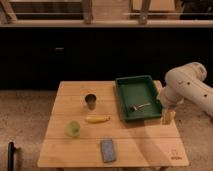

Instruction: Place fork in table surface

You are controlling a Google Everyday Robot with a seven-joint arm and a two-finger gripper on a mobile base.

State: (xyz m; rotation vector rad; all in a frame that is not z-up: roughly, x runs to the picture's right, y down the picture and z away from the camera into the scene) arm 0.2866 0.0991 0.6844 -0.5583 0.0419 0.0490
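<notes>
Fork (140, 106): lying inside the dark green tray (131, 91), toward its near right corner.
Hand (168, 118): well above the Table, just beside the tray's right near corner, apart from the fork (how far open, I cannot tell).
Table (145, 145): also carries a dark cup (90, 101) and a banana (97, 119).

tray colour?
Dark green, seen in the camera view. The tray holds the fork; the gripper hangs just past its right edge.
</notes>
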